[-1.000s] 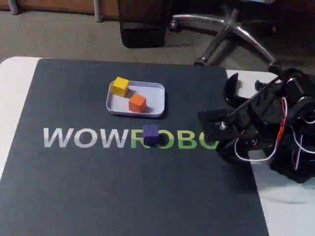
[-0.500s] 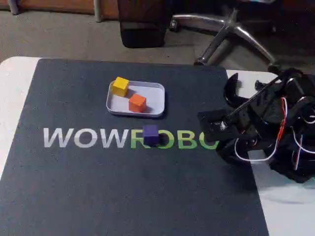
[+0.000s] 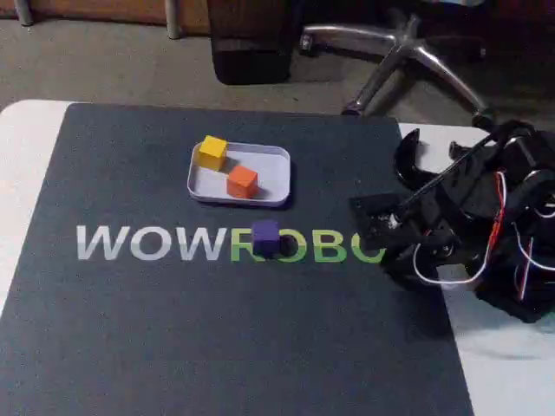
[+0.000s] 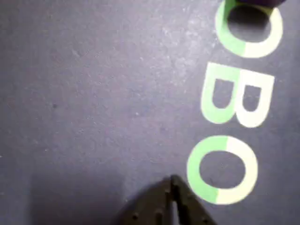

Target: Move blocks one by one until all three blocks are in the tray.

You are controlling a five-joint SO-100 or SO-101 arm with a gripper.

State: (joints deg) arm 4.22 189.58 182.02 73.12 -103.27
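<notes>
On the dark mat (image 3: 173, 329) that covered most of the white counter (image 3: 22, 147), the small shallow white tray with rounded corners (image 3: 273, 178) sat toward the far side in the fixed view; the matte yellow cube (image 3: 212, 152) rested at its far left corner, perched on or against the rim, and the matte orange cube (image 3: 242, 181) lay inside, near the front edge, apart from the yellow one; the dark purple cube (image 3: 265, 237) stood outside the tray, just in front of it, on the green lettering printed across the mat (image 3: 295, 247). My claw (image 3: 368, 217) hung at the right edge of the mat, well apart from the purple cube, folded back near my black base with its white and red wires (image 3: 507, 217); it held nothing. From my wrist view, the claw's dark tips (image 4: 173, 197) met in a point at the bottom edge with only a thin slit between them, so I took it as closed; above them ran the green and white letters (image 4: 236, 101) on the mat, and a sliver of the purple cube (image 4: 258, 2) showed at the top edge. Beyond the counter, the chrome legs of a chair (image 3: 408, 52) stood on the floor.
</notes>
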